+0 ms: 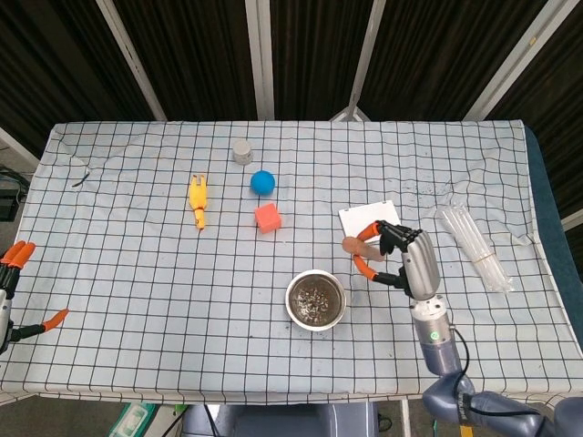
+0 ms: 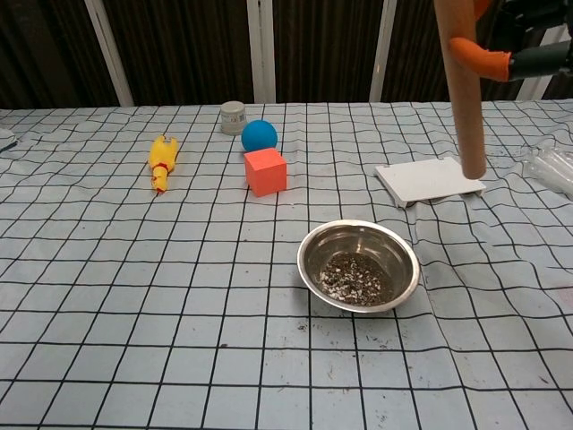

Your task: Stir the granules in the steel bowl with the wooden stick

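Note:
The steel bowl (image 1: 291, 301) (image 2: 399, 259) stands near the table's front edge, with dark granules (image 1: 316, 299) (image 2: 352, 278) lying in its bottom. The wooden stick (image 1: 352, 244) (image 2: 460, 92) hangs upright in the air, right of the bowl and well above it; its lower end is over the white pad. My right hand (image 1: 402, 261) (image 2: 522, 38) grips the stick near its upper part, with orange-tipped fingers wrapped round it. In the chest view the hand is mostly cut off by the top edge. My left hand (image 1: 13, 293) hovers at the far left table edge with fingers apart, holding nothing.
A white pad (image 1: 371, 222) (image 2: 430, 180) lies behind and right of the bowl. An orange cube (image 1: 267, 218), a blue ball (image 1: 262, 182), a yellow toy chicken (image 1: 198, 202) and a grey cup (image 1: 241, 151) sit further back left. Clear tubes (image 1: 474, 244) lie at the right.

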`<move>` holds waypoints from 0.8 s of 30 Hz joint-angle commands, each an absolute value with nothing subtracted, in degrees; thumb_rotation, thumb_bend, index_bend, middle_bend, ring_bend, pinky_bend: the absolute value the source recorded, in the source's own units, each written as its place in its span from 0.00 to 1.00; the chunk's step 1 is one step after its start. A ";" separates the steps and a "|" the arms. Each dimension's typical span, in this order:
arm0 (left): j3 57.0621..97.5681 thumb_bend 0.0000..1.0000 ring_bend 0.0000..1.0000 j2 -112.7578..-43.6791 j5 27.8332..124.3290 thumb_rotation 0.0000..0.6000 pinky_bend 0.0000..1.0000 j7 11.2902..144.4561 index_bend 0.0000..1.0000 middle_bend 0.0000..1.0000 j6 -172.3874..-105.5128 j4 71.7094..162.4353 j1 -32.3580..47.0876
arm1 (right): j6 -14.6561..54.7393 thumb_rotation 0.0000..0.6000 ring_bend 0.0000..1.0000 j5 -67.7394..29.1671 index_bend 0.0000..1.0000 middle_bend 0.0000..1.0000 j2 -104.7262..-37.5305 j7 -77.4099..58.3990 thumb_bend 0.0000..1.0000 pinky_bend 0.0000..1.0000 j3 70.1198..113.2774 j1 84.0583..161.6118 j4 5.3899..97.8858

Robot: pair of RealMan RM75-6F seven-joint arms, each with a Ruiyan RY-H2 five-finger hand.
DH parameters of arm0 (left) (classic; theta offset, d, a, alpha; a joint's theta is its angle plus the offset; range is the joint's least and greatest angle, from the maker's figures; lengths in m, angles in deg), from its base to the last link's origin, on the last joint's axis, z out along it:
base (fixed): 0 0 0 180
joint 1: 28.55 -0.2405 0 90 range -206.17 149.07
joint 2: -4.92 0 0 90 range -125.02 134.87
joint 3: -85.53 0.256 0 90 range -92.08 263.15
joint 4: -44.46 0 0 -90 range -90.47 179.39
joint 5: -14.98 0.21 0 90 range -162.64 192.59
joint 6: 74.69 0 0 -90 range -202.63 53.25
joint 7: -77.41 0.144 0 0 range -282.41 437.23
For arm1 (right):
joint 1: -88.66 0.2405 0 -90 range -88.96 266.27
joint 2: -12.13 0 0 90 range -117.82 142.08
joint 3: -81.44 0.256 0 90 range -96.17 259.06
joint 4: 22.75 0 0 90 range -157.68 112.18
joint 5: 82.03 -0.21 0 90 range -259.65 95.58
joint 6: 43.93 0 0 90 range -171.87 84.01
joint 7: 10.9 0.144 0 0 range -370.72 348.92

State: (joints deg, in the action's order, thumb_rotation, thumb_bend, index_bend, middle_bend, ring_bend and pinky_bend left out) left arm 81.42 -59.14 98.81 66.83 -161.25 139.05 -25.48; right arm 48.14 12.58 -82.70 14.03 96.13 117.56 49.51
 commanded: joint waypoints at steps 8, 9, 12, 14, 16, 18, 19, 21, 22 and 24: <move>81.70 0.04 0.00 -59.16 99.12 1.00 0.00 67.62 0.00 0.00 -161.17 139.50 -25.45 | 35.77 1.00 0.48 6.51 0.55 0.50 -74.43 -4.82 0.81 0.47 92.86 116.29 45.73; 81.76 0.04 0.00 -59.15 99.14 1.00 0.00 67.72 0.00 0.00 -161.07 139.55 -25.43 | 33.98 1.00 0.39 6.87 0.44 0.42 -73.28 -7.00 0.77 0.37 91.58 116.39 47.24; 81.88 0.04 0.00 -59.00 99.07 1.00 0.00 67.94 0.00 0.00 -160.91 139.69 -25.45 | 29.53 1.00 0.19 5.78 0.20 0.26 -70.50 -13.97 0.63 0.12 89.54 116.38 53.52; 81.92 0.04 0.00 -58.91 99.04 1.00 0.00 67.91 0.00 0.00 -160.94 139.73 -25.51 | 27.27 1.00 0.11 4.57 0.13 0.20 -69.36 -16.90 0.57 0.02 88.82 116.38 57.36; 81.92 0.04 0.00 -58.83 99.01 1.00 0.00 67.67 0.00 0.00 -161.03 139.74 -25.59 | 25.43 1.00 0.09 3.40 0.09 0.18 -68.42 -19.51 0.51 0.00 88.38 116.51 61.33; 81.90 0.04 0.00 -58.76 98.97 1.00 0.00 67.45 0.00 0.00 -161.09 139.66 -25.64 | 24.75 1.00 0.08 2.75 0.06 0.17 -67.77 -21.08 0.46 0.00 88.27 116.55 64.50; 81.88 0.04 0.00 -58.73 98.91 1.00 0.00 67.30 0.00 0.00 -161.11 139.67 -25.68 | 24.97 1.00 0.08 2.96 0.04 0.17 -67.54 -21.55 0.44 0.00 88.22 116.52 65.80; 81.87 0.04 0.00 -58.68 98.86 1.00 0.00 67.15 0.00 0.00 -161.16 139.63 -25.73 | 25.39 1.00 0.08 3.27 0.04 0.17 -67.15 -22.18 0.44 0.00 88.18 116.42 67.22; 81.86 0.04 0.00 -58.67 98.84 1.00 0.00 67.14 0.00 0.00 -161.22 139.57 -25.76 | 25.83 1.00 0.08 3.64 0.04 0.17 -66.84 -22.47 0.44 0.00 88.17 116.32 68.02; 81.89 0.04 0.00 -58.66 98.87 1.00 0.00 67.13 0.00 0.00 -161.34 139.38 -25.85 | 28.10 1.00 0.07 4.91 0.03 0.16 -64.72 -23.31 0.44 0.00 87.76 115.13 70.50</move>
State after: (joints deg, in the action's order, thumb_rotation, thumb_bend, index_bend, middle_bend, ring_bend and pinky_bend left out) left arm 81.88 -58.67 98.86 67.08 -161.28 139.45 -25.82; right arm 26.36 3.97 -66.65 -22.22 88.31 116.12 68.56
